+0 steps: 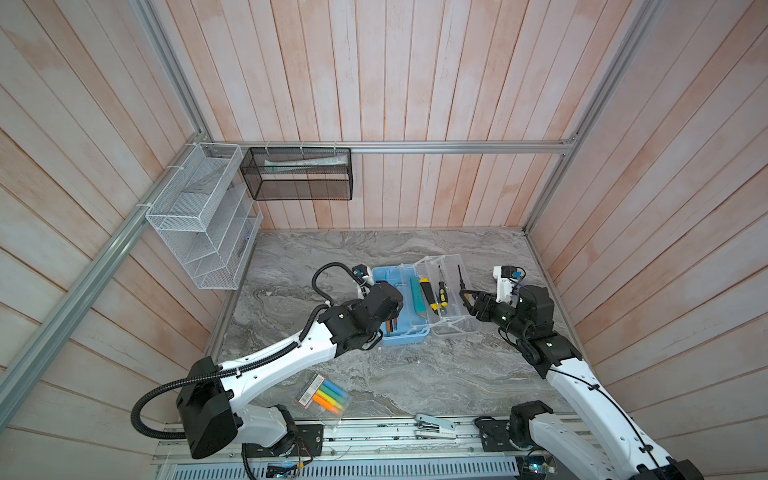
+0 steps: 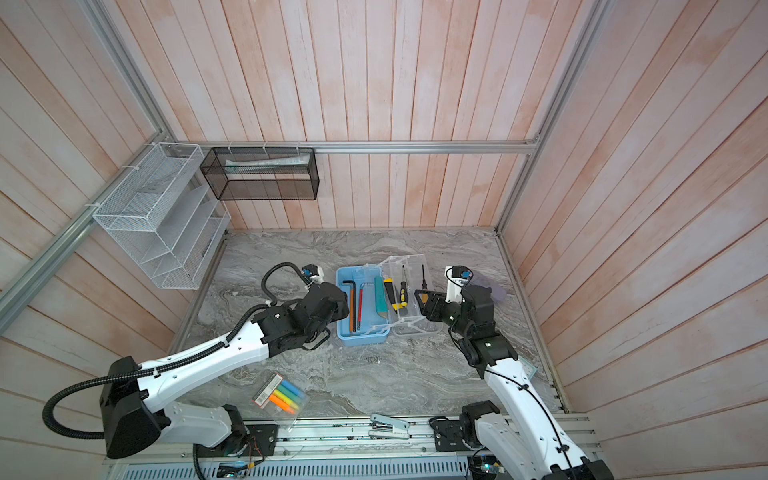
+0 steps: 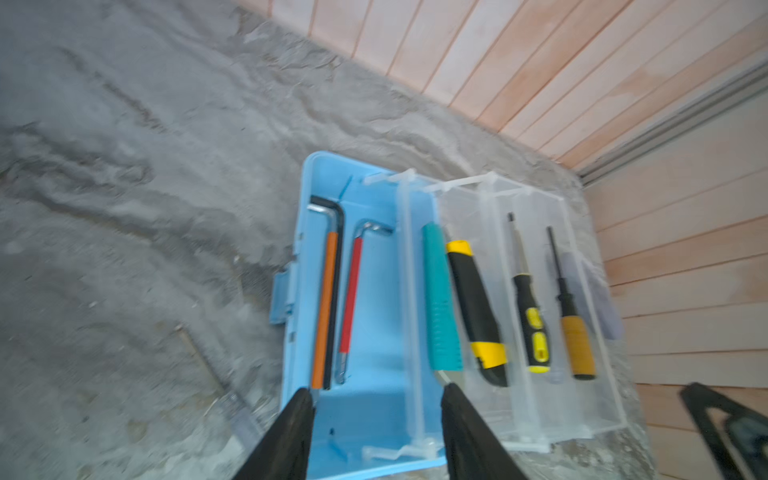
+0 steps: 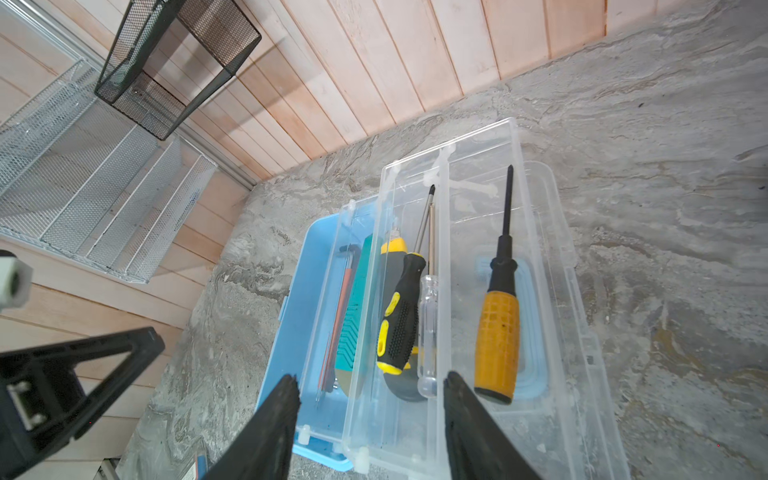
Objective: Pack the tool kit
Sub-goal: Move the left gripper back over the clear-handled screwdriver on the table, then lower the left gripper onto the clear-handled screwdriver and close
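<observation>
The tool kit (image 1: 405, 340) lies open mid-table: a light-blue base (image 3: 374, 415) with clear trays (image 4: 415, 415) fanned out to its right. In the base lie an orange-and-black hex key (image 3: 326, 291) and a red one (image 3: 351, 299). The trays hold a teal knife (image 3: 440, 299), a yellow-black cutter (image 3: 473, 307), a black-yellow screwdriver (image 4: 401, 324), a clear-handled one (image 4: 428, 332) and an orange-handled one (image 4: 496, 332). My left gripper (image 3: 378, 395) hangs open over the base, holding nothing. My right gripper (image 4: 372, 380) (image 1: 469, 301) is open at the trays' right end, empty.
A clear packet of highlighters (image 1: 326, 395) lies front left and a stapler (image 1: 434, 426) sits on the front rail. A lilac case (image 2: 492, 291) shows partly behind the right wrist. A white mesh rack (image 1: 199, 216) and a black mesh basket (image 1: 299, 174) hang on the walls.
</observation>
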`<state>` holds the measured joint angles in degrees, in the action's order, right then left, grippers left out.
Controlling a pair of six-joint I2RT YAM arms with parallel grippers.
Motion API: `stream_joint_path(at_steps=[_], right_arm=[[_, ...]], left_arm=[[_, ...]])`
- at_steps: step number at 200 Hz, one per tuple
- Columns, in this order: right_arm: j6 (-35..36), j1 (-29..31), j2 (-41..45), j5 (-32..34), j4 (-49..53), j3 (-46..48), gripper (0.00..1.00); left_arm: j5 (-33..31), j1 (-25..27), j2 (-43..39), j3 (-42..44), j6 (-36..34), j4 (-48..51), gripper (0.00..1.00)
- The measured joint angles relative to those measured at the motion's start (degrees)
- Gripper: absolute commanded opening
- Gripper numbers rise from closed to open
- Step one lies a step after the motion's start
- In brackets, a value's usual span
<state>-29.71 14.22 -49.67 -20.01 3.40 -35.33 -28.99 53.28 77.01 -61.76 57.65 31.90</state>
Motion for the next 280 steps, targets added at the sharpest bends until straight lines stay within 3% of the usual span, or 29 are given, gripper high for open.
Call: stream_joint_path(at_steps=[41,94,175,280], right_arm=[[0.0,1.2,-1.6,0.0,-1.6,-0.3,0.55],[0.0,1.5,-2.4,0.0,-2.1,-0.3,0.55],[0.0,1.5,-1.7,0.3,-2.1,-0.3,0.56],[0.0,1.5,-1.5,0.7,-2.1,-0.3,0.56]], left_arm=[[2.6,-1.7,-6.2,9.6,7.5,6.5,0.58],[9.5,-5.2,-4.0,16.1,10.8,2.4,0.59],[16.8,-7.9,4.6,16.9,10.9,-8.0,0.59],[20.5,-9.0,12.7,16.0,8.9,-10.5,0.57]])
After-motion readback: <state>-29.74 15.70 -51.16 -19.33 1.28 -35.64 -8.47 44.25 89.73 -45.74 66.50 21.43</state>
